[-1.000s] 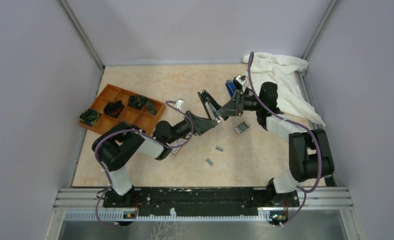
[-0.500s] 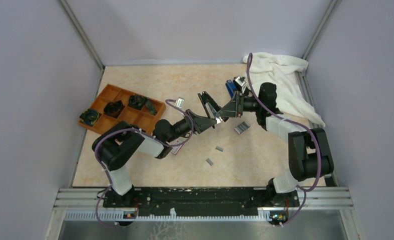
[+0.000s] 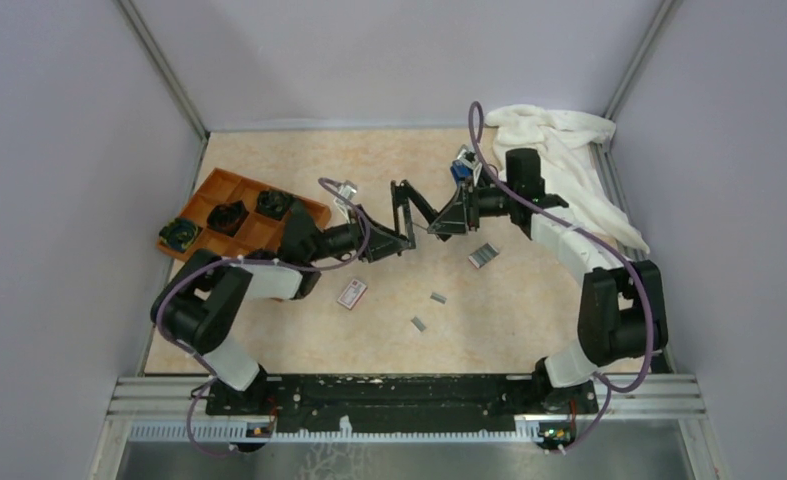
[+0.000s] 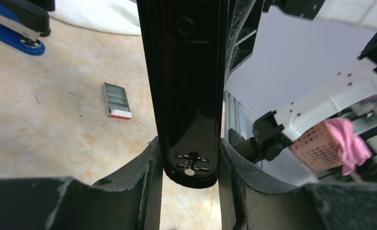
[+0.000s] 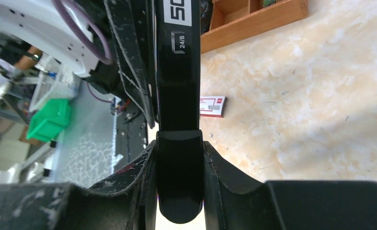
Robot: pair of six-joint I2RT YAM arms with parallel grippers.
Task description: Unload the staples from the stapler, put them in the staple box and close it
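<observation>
so the left gripper (image 4: pixel 190 146) is seen clamped on the stapler (image 4: pixel 186 72); its fingers (image 4: pixel 145 187) are pressed flat against both sides of the glossy black bar, which runs from the bottom centre of the left wrist view straight up out of the top edge; a small silver rivet (image 4: pixel 190 172) is shown on the end nearest the lens

the right gripper (image 5: pixel 179 146) is likewise closed tight on the stapler, on a rounded black end pinched between its pads at the bottom centre of the right wrist view; a 24/8 mark (image 5: pixel 179 43) is printed further up the bar

in the top view the stapler is held up in the middle of the frame, hinged open into a V, one leg taken by each gripper, and lifted off the table (image 3: pixel 519 310); whether anything is loaded inside can't be told

the staples (image 3: pixel 437 297) are spotted as two tiny grey strips lying on the table below and right of centre, near each other but not touching, and well apart from both grippers; a bigger grey block (image 3: pixel 482 256) is laid just above and right of them; a white-and-red box (image 3: pixel 352 292) is laid flat left of them

further out, a blue stapler (image 3: pixel 459 172) is tucked behind the right gripper; a white cloth (image 3: pixel 569 150) is bunched in the upper right corner; a wooden tray (image 3: pixel 231 182) with dark bits in its compartments is parked at the left
</observation>
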